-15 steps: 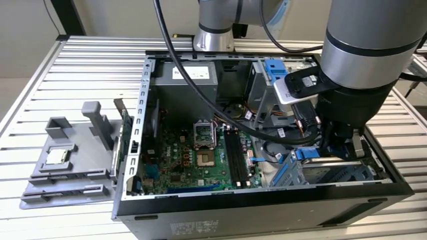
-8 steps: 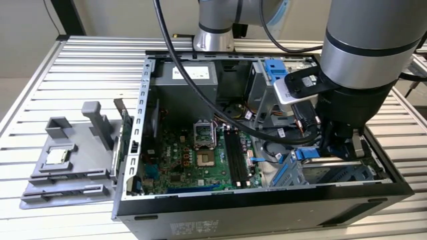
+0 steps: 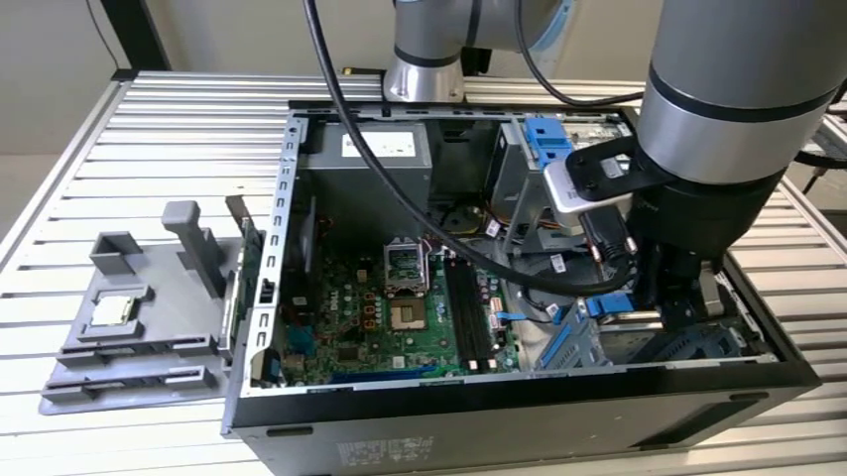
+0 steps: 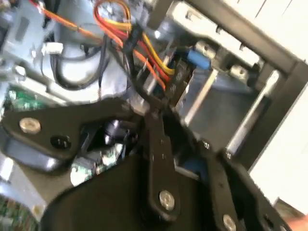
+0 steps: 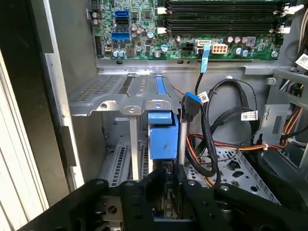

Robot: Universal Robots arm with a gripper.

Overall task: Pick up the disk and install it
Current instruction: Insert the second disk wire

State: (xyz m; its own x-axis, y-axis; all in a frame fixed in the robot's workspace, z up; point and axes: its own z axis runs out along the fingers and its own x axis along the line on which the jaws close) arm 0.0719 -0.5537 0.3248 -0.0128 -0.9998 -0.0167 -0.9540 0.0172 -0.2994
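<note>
- In the first wrist view the claw (image 5: 166,192) reaches down into the drive bay of the open computer case (image 5: 57,120), its black fingers (image 5: 144,192) drawn close together around the near end of the disk (image 5: 162,134).
- The disk stands on edge between the fingers; only its thin edge and its bright blue carrier face the camera, so the label side is hidden.
- Its long axis runs from the claw away into the bay, toward the perforated metal drive cage (image 5: 110,94) and the motherboard (image 5: 192,29) beyond it.
- Just beside the disk a black cable with a blue connector (image 5: 190,107) hangs, with orange and red wires (image 5: 226,144) lying on the case floor near it.
- In the exterior view the claw (image 3: 662,297) sits low in the corner of the case at the view's right, a blue edge of the disk (image 3: 616,305) showing beside it.
- Farther off, a blue plastic bracket (image 3: 545,139) stands in the upper bay.
- On the table (image 3: 159,139), at the exterior view's left and right beside the case, rests a grey fixture (image 3: 133,317).
</note>
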